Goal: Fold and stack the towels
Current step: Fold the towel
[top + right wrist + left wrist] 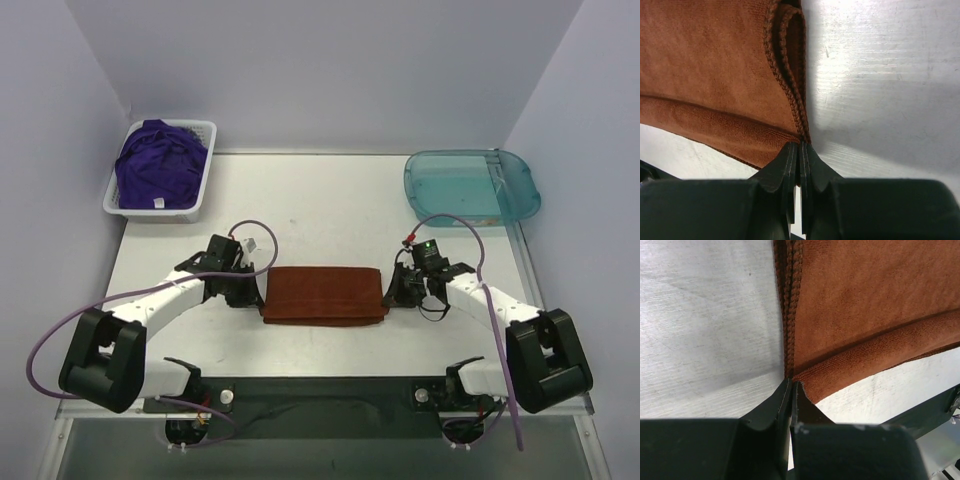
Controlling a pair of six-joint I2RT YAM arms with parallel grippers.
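Folded rust-orange towel [323, 294] lies flat on the counter [330, 205], spanning between the tools. Left tool [791, 384] and right tool [800, 145] are closed, each apparently pinching a towel corner.

Overhead camera views the whole table [320, 200]; both wrist cameras closely face ends of the orange towel [323, 293].

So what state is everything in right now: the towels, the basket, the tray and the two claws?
Orange towel: folded flat on the table, between the two grippers.
Purple towels: crumpled in a heap, not yet folded.
Basket: upright, holding the purple towels.
Tray: upright, no towel in it.
Left gripper: shut, at the orange towel's left end.
Right gripper: shut, at the orange towel's right end.
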